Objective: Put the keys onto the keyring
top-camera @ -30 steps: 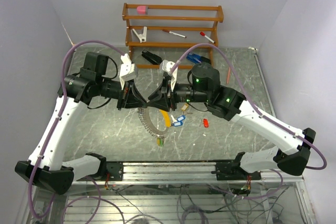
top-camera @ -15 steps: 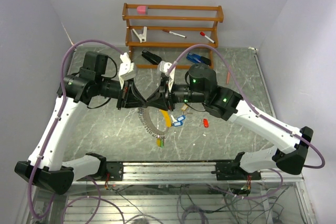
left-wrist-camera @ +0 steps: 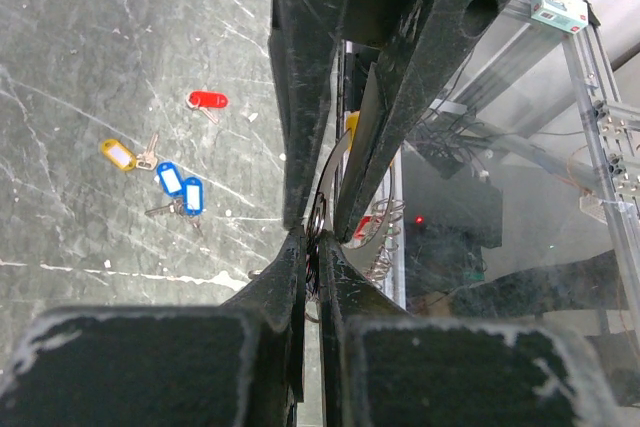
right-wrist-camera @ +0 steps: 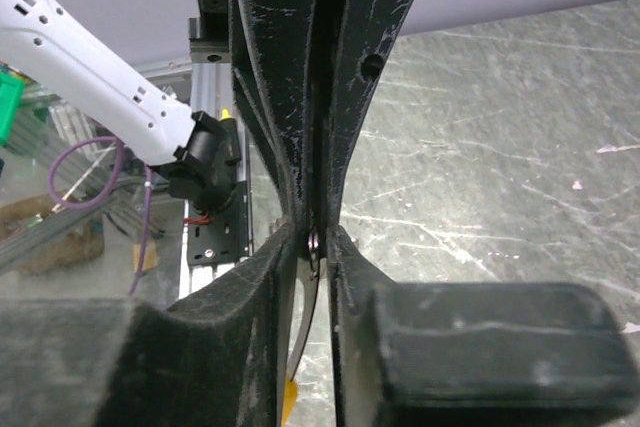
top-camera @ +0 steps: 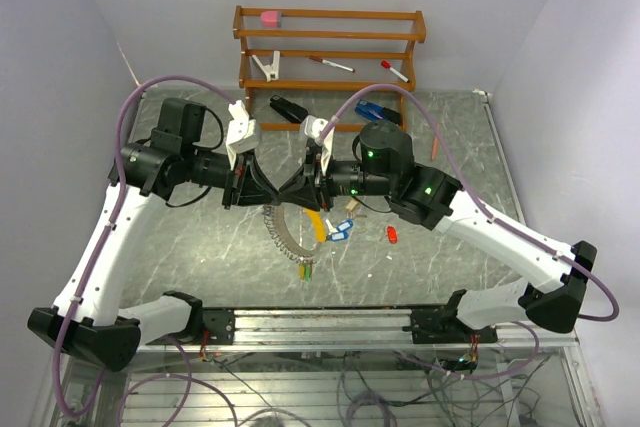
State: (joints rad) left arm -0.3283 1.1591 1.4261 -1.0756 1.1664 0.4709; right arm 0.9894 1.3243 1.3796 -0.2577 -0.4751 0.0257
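My left gripper [top-camera: 276, 190] and right gripper [top-camera: 291, 190] meet tip to tip above the table's middle. The left gripper [left-wrist-camera: 315, 247] is shut on the silvery keyring [top-camera: 283, 235], which hangs below as a curved wire with a green tag [top-camera: 305, 269] at its low end. The right gripper [right-wrist-camera: 315, 242] is slightly open over a key with a yellow tag [top-camera: 318, 225] that hangs under it, pressed against the ring at the tips. Loose keys lie on the table: two blue-tagged [top-camera: 340, 232] [left-wrist-camera: 180, 185], one red-tagged [top-camera: 392, 235] [left-wrist-camera: 208, 100], one beige-tagged [top-camera: 350, 205] [left-wrist-camera: 117, 154].
A wooden rack [top-camera: 330, 47] at the back holds a pink eraser, a clip and red-capped markers. A black stapler [top-camera: 290, 109] and a blue stapler [top-camera: 370, 112] lie in front of it. An orange pen [top-camera: 436, 145] lies at the right. A metal rail [top-camera: 320, 322] runs along the near edge.
The right gripper has moved a little left, closing the small gap to the left gripper's tips. The left arm and the hanging keyring have stayed put.
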